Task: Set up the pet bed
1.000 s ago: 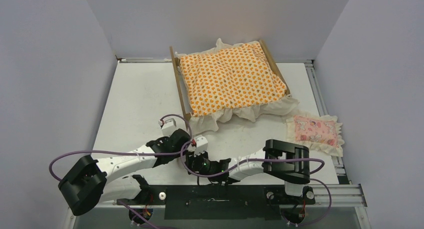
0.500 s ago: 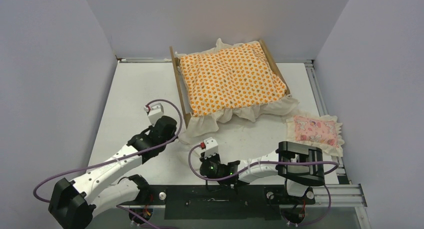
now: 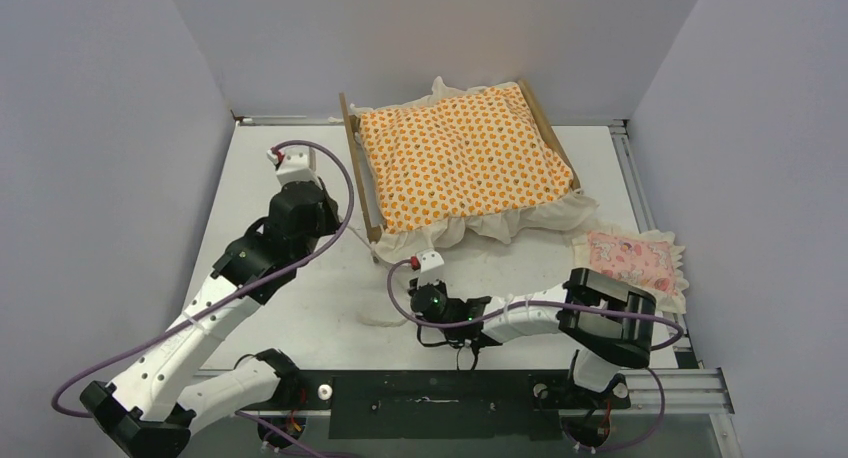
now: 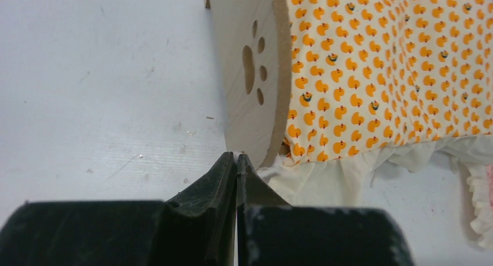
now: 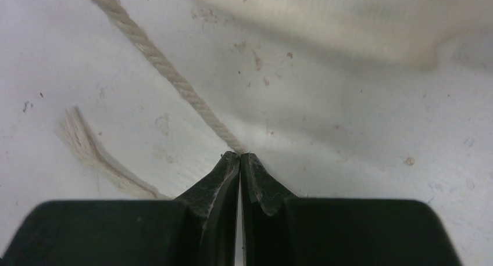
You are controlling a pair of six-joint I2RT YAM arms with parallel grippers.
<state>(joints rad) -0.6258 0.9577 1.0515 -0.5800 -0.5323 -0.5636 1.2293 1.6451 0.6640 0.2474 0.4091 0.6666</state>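
**Pet bed** (image 3: 358,168): stands at the far centre of the table (image 3: 270,178), with its plywood frame upright. The headboard (image 4: 244,92) with the paw-print cutout forms its left side. An orange-patterned mattress (image 3: 465,153) lies in the frame. The mattress's cream ruffle (image 3: 520,218) spills over the near end onto the table. A pink frilled pillow (image 3: 630,260) lies apart from the bed, near the table's right edge.

**Left gripper** (image 4: 236,157): jaws are closed on a cream cord. The tips are well above the table, beside the headboard. Contact with the wood cannot be confirmed.

**Right gripper** (image 5: 240,155): jaws are closed to a hairline, low over the table in front of the ruffle. A twisted cream cord (image 5: 168,74) runs across the table up to the fingertips. Whether it is pinched cannot be told. A frayed cord end (image 5: 87,144) lies just beside the gripper, on the left in the wrist view.
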